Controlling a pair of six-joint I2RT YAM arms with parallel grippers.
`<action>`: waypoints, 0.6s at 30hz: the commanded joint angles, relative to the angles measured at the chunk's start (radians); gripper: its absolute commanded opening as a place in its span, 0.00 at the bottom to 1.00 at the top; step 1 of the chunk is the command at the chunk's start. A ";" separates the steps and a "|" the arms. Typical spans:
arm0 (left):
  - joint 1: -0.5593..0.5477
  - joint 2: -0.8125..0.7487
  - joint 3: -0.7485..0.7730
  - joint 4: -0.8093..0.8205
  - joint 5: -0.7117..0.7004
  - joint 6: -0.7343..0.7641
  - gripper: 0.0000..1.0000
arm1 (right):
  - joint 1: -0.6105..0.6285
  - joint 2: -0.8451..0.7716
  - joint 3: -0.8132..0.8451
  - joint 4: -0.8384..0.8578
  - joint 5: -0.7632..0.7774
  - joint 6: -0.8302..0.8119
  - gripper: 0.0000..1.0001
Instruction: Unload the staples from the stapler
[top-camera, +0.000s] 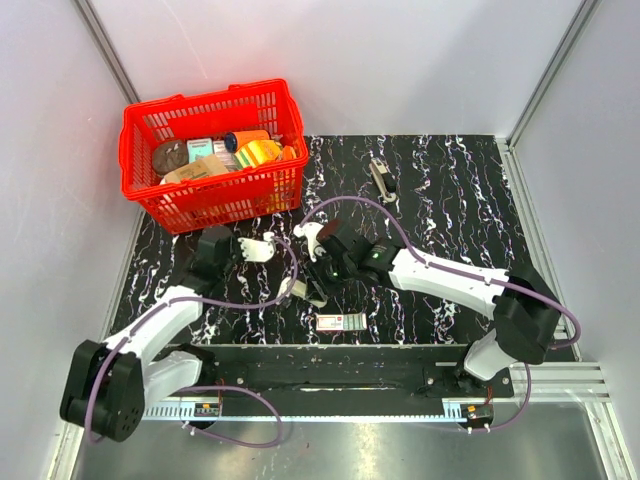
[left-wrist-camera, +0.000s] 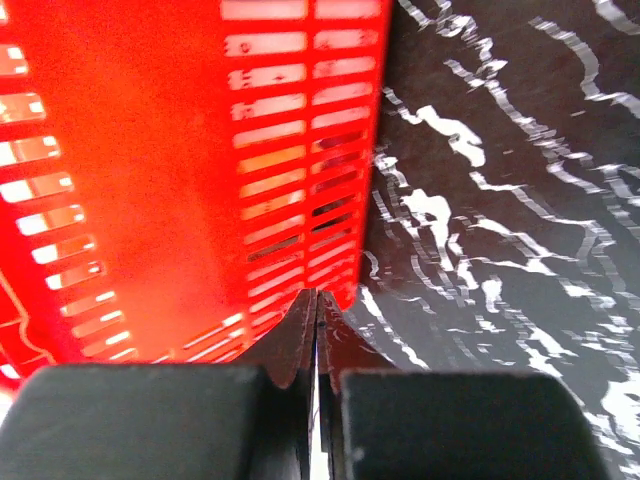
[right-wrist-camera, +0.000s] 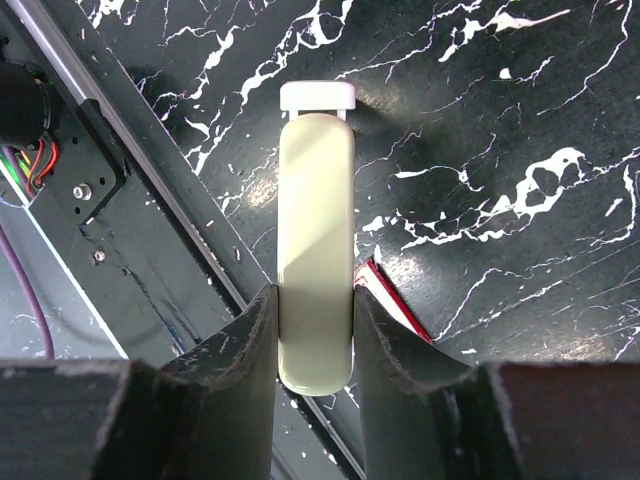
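The stapler (right-wrist-camera: 316, 220) is a pale grey-beige bar with rounded ends and a white piece at its far end. My right gripper (right-wrist-camera: 315, 292) is shut on its near end, one finger on each long side, holding it above the black marbled mat. In the top view the right gripper (top-camera: 318, 275) and the stapler (top-camera: 300, 291) are at the mat's middle front. My left gripper (left-wrist-camera: 316, 300) is shut with nothing between its jaws, just in front of the red basket (left-wrist-camera: 200, 180). In the top view the left gripper (top-camera: 268, 244) is left of the right one.
The red basket (top-camera: 215, 200), holding several packaged items, stands at the back left. A flat white box with pink-green marks (top-camera: 342, 321) lies near the front edge, and its red edge (right-wrist-camera: 395, 300) shows under my right finger. A small dark and silvery object (top-camera: 382, 178) lies at the back centre.
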 joint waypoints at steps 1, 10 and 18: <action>-0.055 -0.058 0.022 -0.164 0.020 -0.153 0.00 | 0.005 0.008 0.033 0.062 -0.030 0.037 0.00; -0.055 -0.095 0.192 -0.583 0.377 -0.464 0.34 | 0.005 0.026 0.056 0.140 0.024 0.092 0.00; -0.034 -0.075 0.176 -0.560 0.452 -0.520 0.45 | 0.005 -0.017 0.011 0.318 0.059 0.140 0.00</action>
